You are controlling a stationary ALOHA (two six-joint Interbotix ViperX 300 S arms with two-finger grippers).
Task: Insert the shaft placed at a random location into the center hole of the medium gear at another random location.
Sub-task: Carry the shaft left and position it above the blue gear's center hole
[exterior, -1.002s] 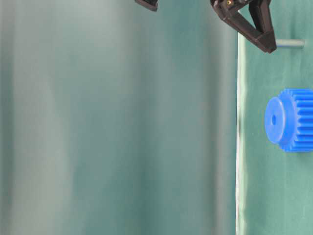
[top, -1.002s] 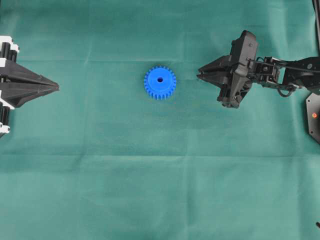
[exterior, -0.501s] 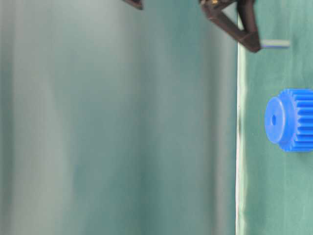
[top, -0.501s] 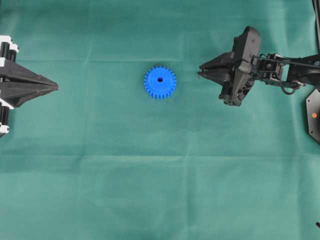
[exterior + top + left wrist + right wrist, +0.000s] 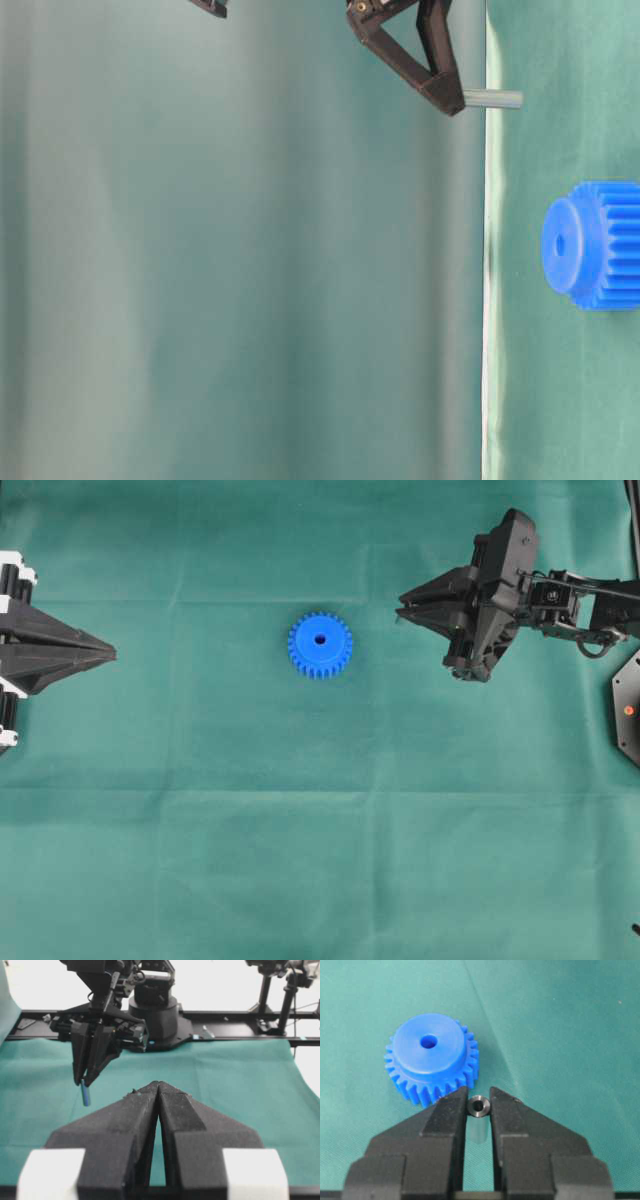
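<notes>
At the upper right, right gripper (image 5: pixel 402 611) grasps the shaft (image 5: pixel 479 1106) by its end — tilting could miss the medium gear (image 5: pixel 320 645); left gripper (image 5: pixel 112 654) stays clenched.

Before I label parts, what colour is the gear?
Bright blue all over, hub and teeth alike; the gear shows best in the right wrist view.

Overhead, the shaft is too small to pick out at the right gripper (image 5: pixel 400 611) tips. The left gripper (image 5: pixel 112 654) is cut off by the left edge, its body out of frame. At table level the gear (image 5: pixel 595 244) runs off the right edge, and the right arm is cropped along the top.
</notes>
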